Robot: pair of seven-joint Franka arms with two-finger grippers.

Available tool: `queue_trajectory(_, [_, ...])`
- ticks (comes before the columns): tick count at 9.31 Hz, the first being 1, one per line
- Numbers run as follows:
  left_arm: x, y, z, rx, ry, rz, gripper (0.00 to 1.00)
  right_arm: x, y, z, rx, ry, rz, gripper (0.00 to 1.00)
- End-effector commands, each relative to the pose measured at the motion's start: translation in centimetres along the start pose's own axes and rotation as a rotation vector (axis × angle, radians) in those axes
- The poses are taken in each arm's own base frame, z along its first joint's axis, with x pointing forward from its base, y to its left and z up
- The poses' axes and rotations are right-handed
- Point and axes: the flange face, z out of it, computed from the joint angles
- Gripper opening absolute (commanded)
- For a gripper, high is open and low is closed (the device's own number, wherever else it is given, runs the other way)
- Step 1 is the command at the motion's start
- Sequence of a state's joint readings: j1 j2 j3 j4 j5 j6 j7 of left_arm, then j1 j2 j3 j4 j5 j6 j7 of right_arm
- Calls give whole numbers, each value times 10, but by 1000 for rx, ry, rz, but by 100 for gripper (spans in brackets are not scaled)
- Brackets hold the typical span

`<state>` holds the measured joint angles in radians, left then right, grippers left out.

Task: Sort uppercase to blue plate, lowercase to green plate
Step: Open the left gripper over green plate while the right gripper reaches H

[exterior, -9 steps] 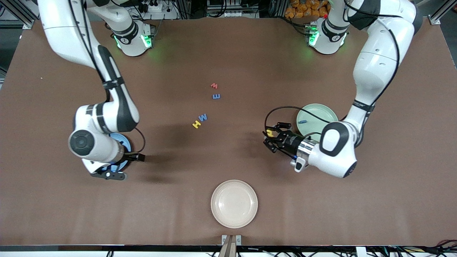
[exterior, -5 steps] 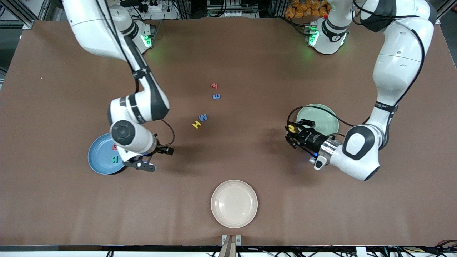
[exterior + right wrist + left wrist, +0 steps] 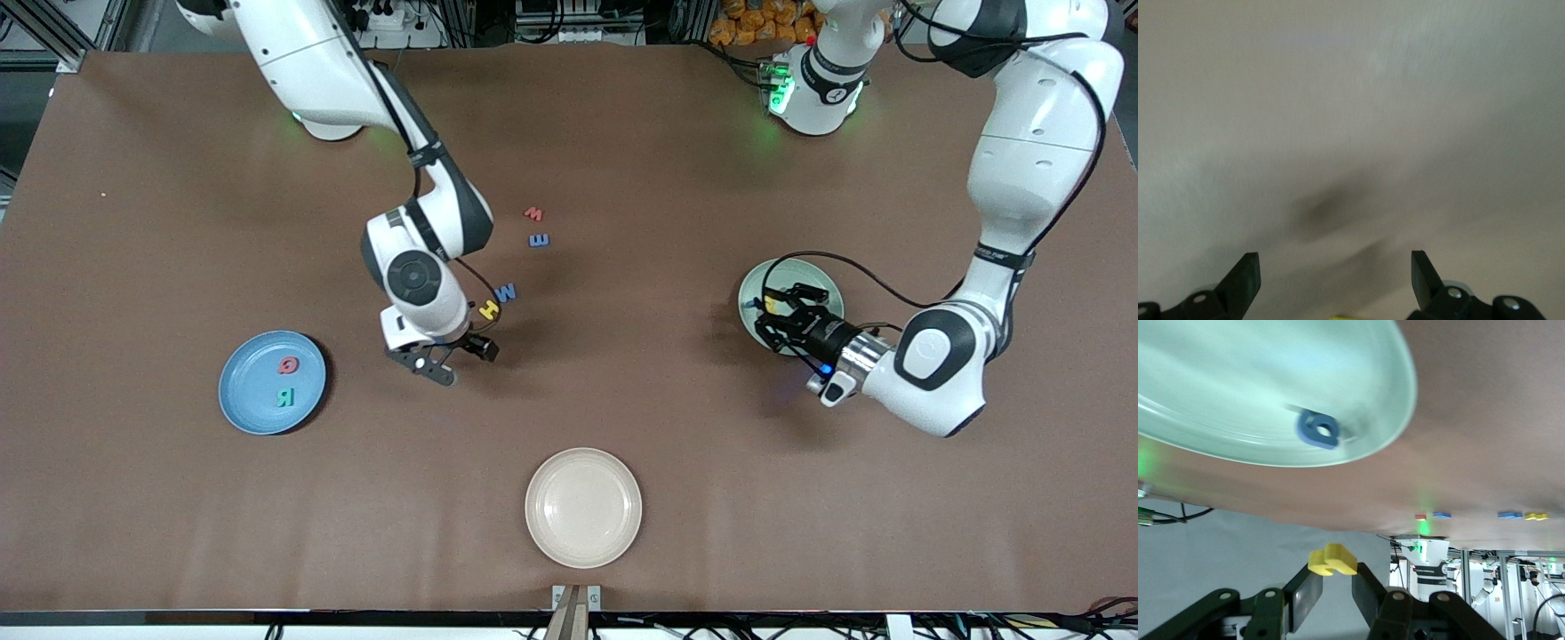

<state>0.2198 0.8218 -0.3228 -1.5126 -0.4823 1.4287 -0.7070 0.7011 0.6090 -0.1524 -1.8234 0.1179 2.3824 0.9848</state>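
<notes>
Front view: left hand [image 3: 772,311], clenched on a small yellow lowercase letter [image 3: 773,304], hangs over the green plate [image 3: 756,283], which sits toward the left arm's end of the table [image 3: 178,498] and already holds a dark blue looped letter. Right hand [image 3: 453,356], spread wide and empty, is over bare table just beside the yellow H [image 3: 487,310] and blue W [image 3: 505,292]. The red w/m [image 3: 533,213] and blue m [image 3: 539,240] lie farther from the camera than that pair. The blue plate [image 3: 244,404], toward the right arm's end, holds the red Q [image 3: 287,364] and teal R [image 3: 284,396]. The cream plate [image 3: 582,551] lies nearest the camera. Left wrist view: yellow letter [image 3: 1332,561] pinched at the fingertips [image 3: 1308,597], green plate [image 3: 1271,433] with the dark blue looped letter ahead. Right wrist view: parted fingertips [image 3: 1245,277] over blurred table, no letter between them. Judgement: step in hand is dropping the yellow letter; next, the left hand needs to let go over the plate's middle, and the right hand to settle squarely over H or W without nudging its neighbour.
</notes>
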Motion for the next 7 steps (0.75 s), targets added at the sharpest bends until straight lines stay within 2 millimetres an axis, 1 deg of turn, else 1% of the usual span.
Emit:
queue_trajectory(1, [-10,-15,-1,58,22,15,7,-21,26,-4,31,-18,72,100])
queue_trajectory(2, [-8,-19,1,82,25,36,11,-28,32,-8,39,-45,95,100])
queue_trajectory(3, [-7,-20,0,81,26,38,24,-32,35,-6,42,-66,116,100])
queue_trajectory(4, [-5,-21,0,80,26,38,29,-35,35,-4,56,-88,144,100])
queue_trajectory(5, [-5,-20,1,82,25,37,39,-43,36,3,78,-79,151,100])
queue_trajectory(6, [-4,-19,4,86,23,38,42,-48,38,11,97,-67,157,100])
queue_trajectory(7, [-5,-18,4,87,24,38,46,-52,37,15,94,-69,150,100])
